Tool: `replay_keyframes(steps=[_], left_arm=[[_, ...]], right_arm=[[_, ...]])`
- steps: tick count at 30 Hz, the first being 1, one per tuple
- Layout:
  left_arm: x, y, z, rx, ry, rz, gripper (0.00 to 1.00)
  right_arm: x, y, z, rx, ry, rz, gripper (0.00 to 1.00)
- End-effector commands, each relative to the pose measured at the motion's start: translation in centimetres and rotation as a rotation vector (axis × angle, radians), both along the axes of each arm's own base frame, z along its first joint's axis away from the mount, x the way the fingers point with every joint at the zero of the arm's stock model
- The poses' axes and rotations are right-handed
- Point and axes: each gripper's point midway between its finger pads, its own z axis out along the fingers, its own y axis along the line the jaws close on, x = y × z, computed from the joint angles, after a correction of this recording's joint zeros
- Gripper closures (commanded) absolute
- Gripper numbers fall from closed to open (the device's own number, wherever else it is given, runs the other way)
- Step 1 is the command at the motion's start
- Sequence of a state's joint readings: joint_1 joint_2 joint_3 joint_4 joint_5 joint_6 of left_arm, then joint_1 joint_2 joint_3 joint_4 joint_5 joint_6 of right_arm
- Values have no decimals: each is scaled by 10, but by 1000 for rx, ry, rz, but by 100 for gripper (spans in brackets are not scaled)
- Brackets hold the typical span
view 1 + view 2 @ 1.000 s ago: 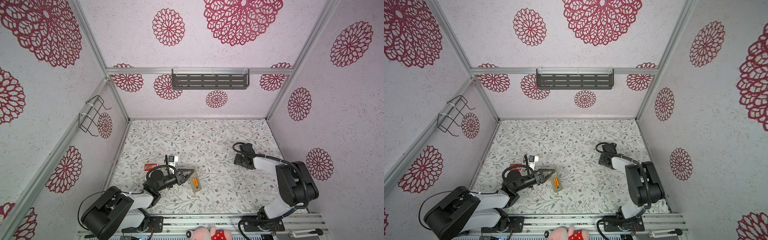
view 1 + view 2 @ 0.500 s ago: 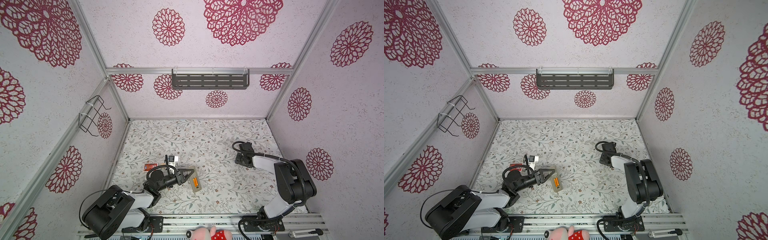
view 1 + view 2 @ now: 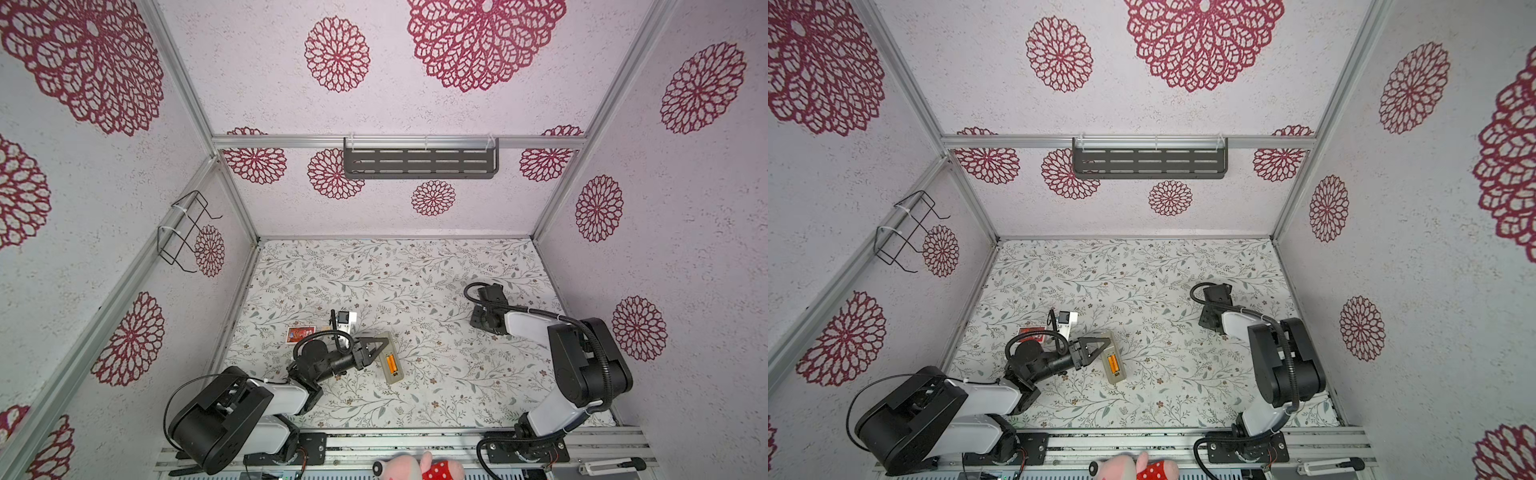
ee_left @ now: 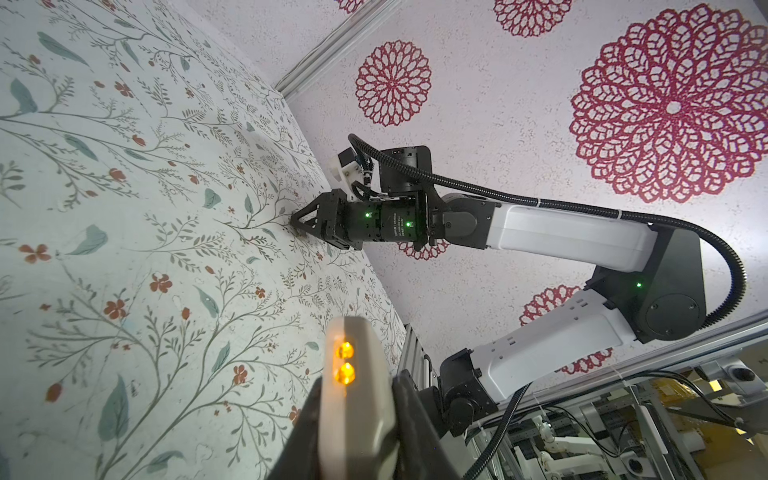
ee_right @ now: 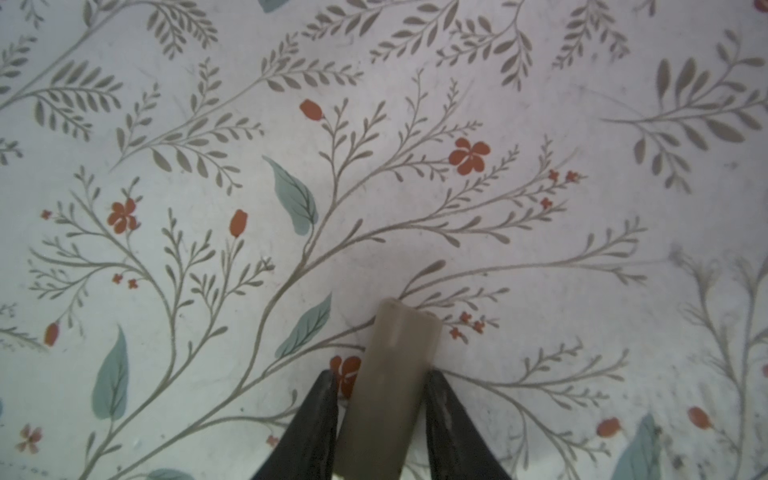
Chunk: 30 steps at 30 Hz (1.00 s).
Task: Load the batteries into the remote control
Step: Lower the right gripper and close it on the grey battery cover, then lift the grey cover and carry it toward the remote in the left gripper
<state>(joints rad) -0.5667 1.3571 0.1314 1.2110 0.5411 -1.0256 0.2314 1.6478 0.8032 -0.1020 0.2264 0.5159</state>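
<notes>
The left gripper (image 3: 381, 344) is pinching the remote control (image 3: 397, 375) at 7 o'clock up above the table (image 3: 332, 266), apparently steadying it, both batteries (image 3: 390, 363) seated. At 3 o'clock the right gripper (image 5: 379, 374) is straddling what looks like the battery cover (image 5: 399, 332); actual grip unclear.

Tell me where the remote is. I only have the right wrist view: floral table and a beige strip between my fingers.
Observer: The remote control is over the left half of the table, clamped in the left gripper.
Operator: Are batteries in it?
Observer: Yes, two orange batteries sit side by side in its open compartment.
Operator: Where am I relative to it?
Observer: The right gripper has its tips down at the table on the right half, well apart from the remote control.
</notes>
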Motion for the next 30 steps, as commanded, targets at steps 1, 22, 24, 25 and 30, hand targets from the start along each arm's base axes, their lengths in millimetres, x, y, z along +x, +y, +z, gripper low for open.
replay_keyframes(steps=[1, 22, 24, 25, 30], left_arm=[[-1, 1, 9, -24, -36, -5, 100], [1, -1, 9, -28, -31, -8, 100], [1, -1, 8, -30, -30, -10, 100], [1, -1, 8, -31, -29, -10, 100], [1, -2, 9, -36, -29, -11, 100]], right_arm=[[-2, 0, -3, 10, 20, -2, 65], [-10, 5, -5, 25, 32, 41, 78], [-10, 8, -6, 32, 34, 50, 78], [-11, 9, -6, 34, 37, 54, 79], [-12, 18, -6, 31, 42, 84, 79]])
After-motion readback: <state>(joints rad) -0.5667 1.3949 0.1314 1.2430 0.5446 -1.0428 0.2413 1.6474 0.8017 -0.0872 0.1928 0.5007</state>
